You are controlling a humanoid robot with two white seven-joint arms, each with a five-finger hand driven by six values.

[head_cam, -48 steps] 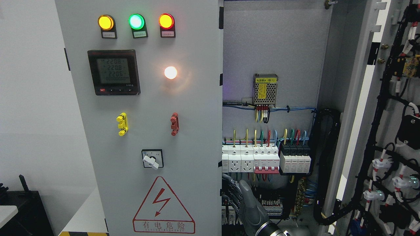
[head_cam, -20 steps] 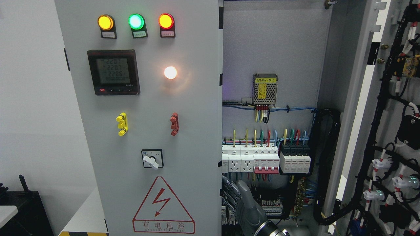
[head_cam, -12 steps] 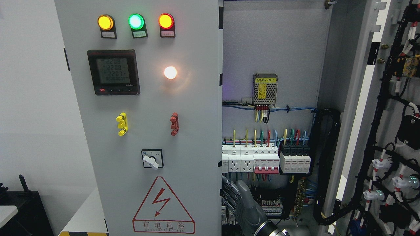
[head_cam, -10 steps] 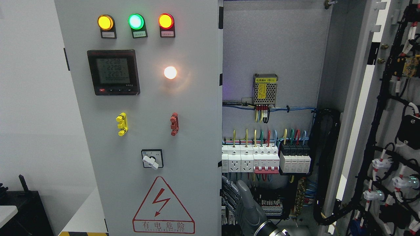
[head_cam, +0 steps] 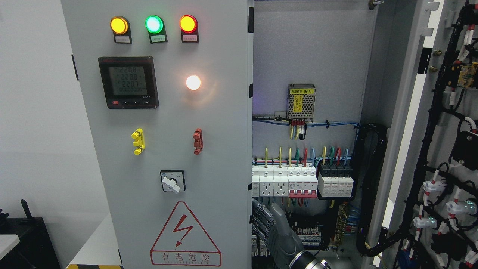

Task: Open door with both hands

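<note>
Low down, the right hand [head_cam: 276, 233] has its fingers [head_cam: 257, 220] open beside the left door [head_cam: 224, 149] edge, not gripping it.

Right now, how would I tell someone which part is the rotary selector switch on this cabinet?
Find the grey left door, the one with three coloured lamps on top. Go down past the digital meter to just above the red lightning warning triangle. The selector switch is the small square black-framed plate with a white knob, unlike the yellow and red clips above it.

- Three round indicator lamps [head_cam: 153, 24] along the top: yellow, green, red.
- One digital meter [head_cam: 128, 82].
- One lit white lamp [head_cam: 193, 82].
- Two small handles: yellow handle [head_cam: 137, 141], red handle [head_cam: 197, 141].
- One rotary switch [head_cam: 172, 181].
- One warning triangle [head_cam: 183, 229].
- One robot hand [head_cam: 278, 233].
</note>
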